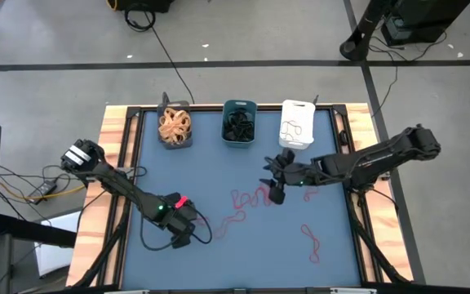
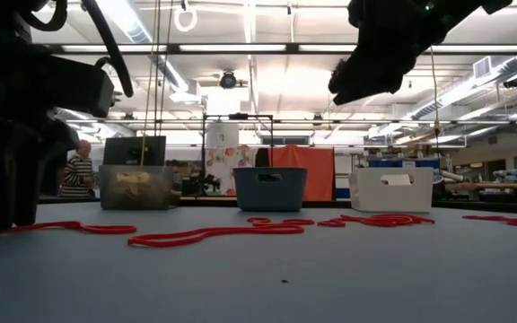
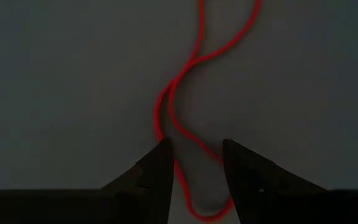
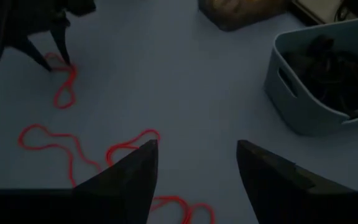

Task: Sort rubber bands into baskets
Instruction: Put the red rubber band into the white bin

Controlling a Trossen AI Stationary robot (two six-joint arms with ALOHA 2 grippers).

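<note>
Several red rubber bands lie on the blue mat: one long one (image 1: 223, 220) by my left gripper, one (image 1: 251, 198) mid-table, one (image 1: 312, 241) at the near right. My left gripper (image 3: 197, 165) is open and down at the mat, and the near loop end of the long band lies between its fingers. My right gripper (image 1: 271, 180) hangs open above the mid-table bands (image 4: 132, 143), touching nothing. Along the far edge stand the dark grey basket (image 1: 174, 128) with tan bands, the teal basket (image 1: 239, 122) with black ones and the white basket (image 1: 296, 124). My left gripper comes from above, pointing steeply down, with its fingertips on either side of the red band's loop end (image 3: 197, 210). The band lies flat on the mat and runs close by one fingertip (image 3: 160, 163). I cannot tell whether that fingertip touches it.
A wooden frame (image 1: 117, 163) borders the mat. A thin black cable (image 1: 206, 233) loops beside my left gripper. Bare mat (image 1: 243, 261) lies along the near edge. In the low view a person (image 2: 79, 170) shows in the room behind the table.
</note>
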